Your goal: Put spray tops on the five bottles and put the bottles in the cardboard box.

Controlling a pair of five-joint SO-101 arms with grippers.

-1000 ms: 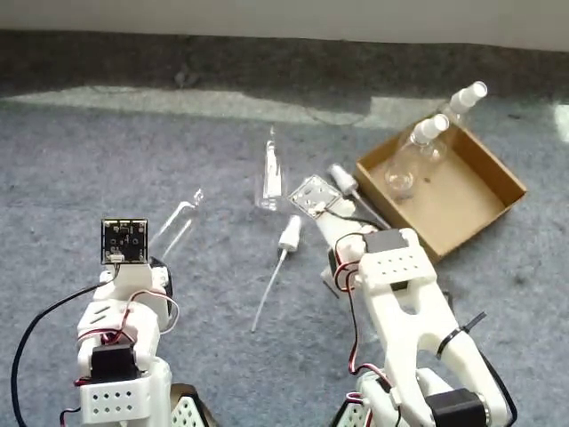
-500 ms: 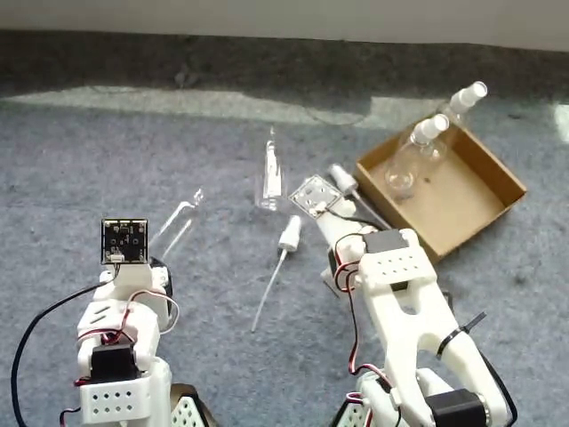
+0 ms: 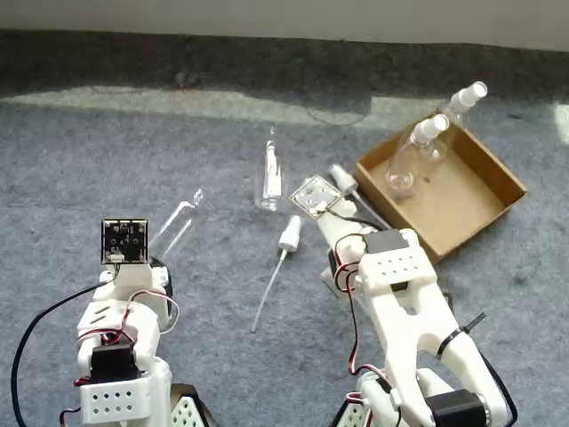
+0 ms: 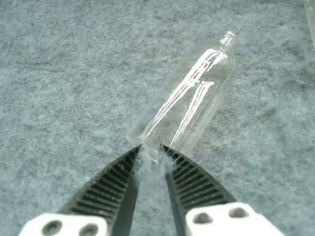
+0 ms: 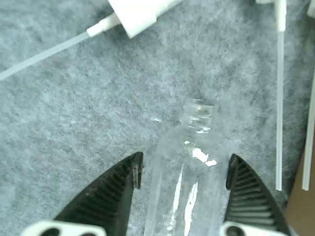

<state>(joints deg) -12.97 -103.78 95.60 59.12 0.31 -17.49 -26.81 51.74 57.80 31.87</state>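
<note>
White arms, black servos, red-black-white cables, black ribbed fingers.

Table covering: grey cloth like carpet, matt, fuzzy nap. Left bottle and right bottle: clear plastic, glossy, with bright glints. Spray top: white plastic, smooth. Box: brown cardboard, matt. Left gripper fingers: black plastic, ribbed, dull. Right arm shell: white plastic, smooth.

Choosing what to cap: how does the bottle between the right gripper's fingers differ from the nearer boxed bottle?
The bottle at the right gripper has a bare neck; the boxed bottle wears a white spray top. It lies on carpet; the boxed bottle rests in the cardboard box. Both are clear.
</note>
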